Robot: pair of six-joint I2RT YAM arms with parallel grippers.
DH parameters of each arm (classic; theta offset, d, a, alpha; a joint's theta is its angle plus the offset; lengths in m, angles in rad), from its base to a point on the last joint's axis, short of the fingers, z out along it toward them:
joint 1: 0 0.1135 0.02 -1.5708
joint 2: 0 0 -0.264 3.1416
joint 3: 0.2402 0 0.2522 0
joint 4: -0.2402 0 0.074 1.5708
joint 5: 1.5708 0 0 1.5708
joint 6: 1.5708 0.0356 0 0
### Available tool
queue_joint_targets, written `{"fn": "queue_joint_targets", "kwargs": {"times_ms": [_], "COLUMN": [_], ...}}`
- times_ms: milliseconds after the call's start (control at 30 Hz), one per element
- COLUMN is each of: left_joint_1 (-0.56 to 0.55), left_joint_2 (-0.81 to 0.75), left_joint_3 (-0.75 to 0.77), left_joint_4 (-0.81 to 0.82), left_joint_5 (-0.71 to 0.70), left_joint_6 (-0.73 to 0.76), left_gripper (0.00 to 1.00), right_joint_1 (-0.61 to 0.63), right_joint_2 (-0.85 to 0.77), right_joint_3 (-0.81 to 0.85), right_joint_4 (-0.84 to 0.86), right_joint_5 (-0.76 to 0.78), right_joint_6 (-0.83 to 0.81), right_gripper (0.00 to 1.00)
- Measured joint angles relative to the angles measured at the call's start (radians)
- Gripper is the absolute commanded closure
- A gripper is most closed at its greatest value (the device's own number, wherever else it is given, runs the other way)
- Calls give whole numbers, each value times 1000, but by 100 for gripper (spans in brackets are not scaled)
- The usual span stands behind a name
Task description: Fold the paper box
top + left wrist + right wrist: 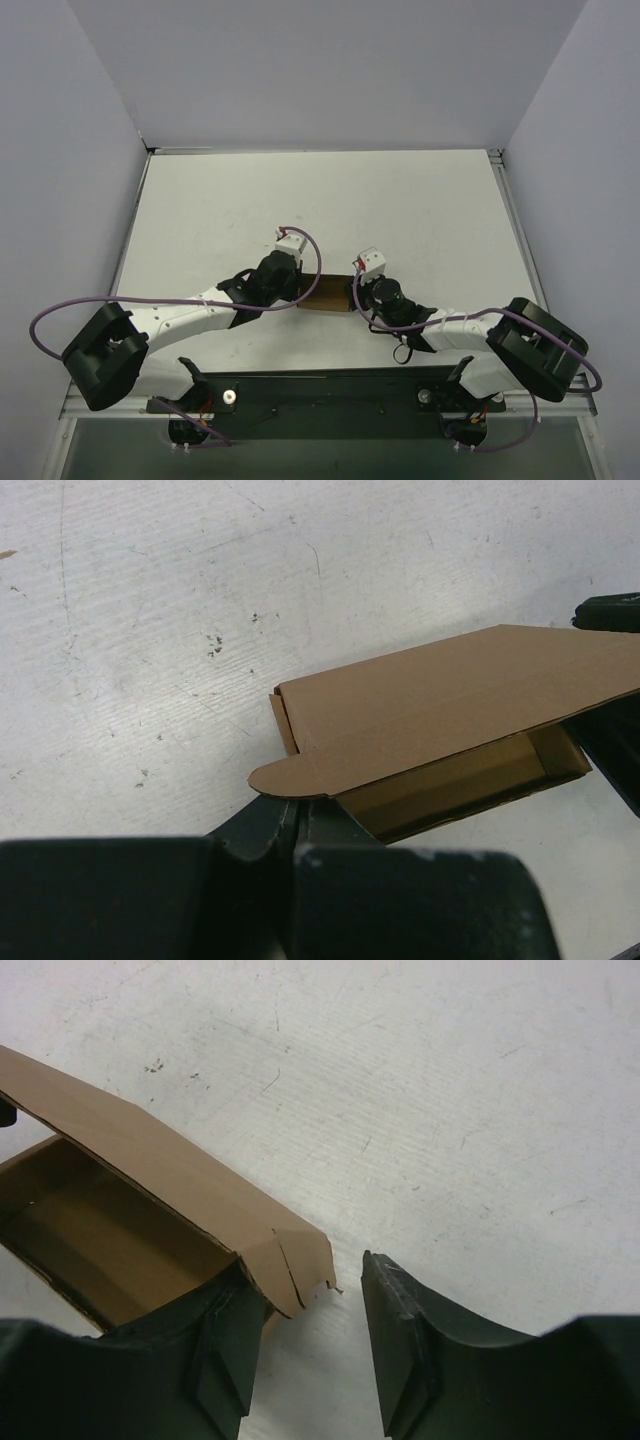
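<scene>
- Paper box (328,297) on the white tabletop (420,210), squarely between the two tools.
- Long axis running left to right in the top view, about parallel to the near tabletop edge, with one short end toward each tool.
- Only half formed: a shallow brown tray with the lid panel (450,695) slanting over it, not closed down.
- Mouth gaping along one long side, with the hollow inside (110,1235) plain in both wrist views.
- Rounded tab (285,778) at the lid's corner on the box's left end, jutting out just above the left tool's tips.
- Left tool (300,818) at the box's left end, fingers pressed together with only a thin seam between them. Seemingly nipping the cardboard of that end, though the lid hides the exact contact.
- Right tool (305,1270) at the box's right end, spread wide, with bare tabletop showing in the gap.
- One finger (225,1345) of the right tool up against the tray's end, tucked under the lid's corner. The other finger (400,1330) just beside the box and clear of it.
- Lid corner (290,1260) at that right end creased and bent down, with a short slit in it.
- Purple cables (60,310) looping off both arms, passing close by the box's ends.
</scene>
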Motion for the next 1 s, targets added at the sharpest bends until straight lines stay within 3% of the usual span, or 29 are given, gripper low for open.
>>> {"fn": "queue_joint_targets", "kwargs": {"times_ms": [167,433,500,767,1000], "left_joint_1": [3,5,5,-19,-168], "left_joint_2": [0,0,-1,-28,4], "left_joint_3": [0,0,-4,-90,-146], "left_joint_4": [-1,3,11,140,257], "left_joint_5": [3,12,14,-6,-216], "left_joint_6": [1,8,11,26,44], "left_gripper": [100,100,100,100,100], "right_joint_1": [-16,-18,-18,-26,-24], "right_joint_2": [29,35,35,35,35], "right_joint_3": [-33,-40,-39,-3,32], "right_joint_4": [115,157,156,95,19], "right_joint_5": [-16,-59,-63,-64,-8], "right_joint_6": [-34,-59,-60,-48,61], "right_gripper": [71,87,100,100,100]}}
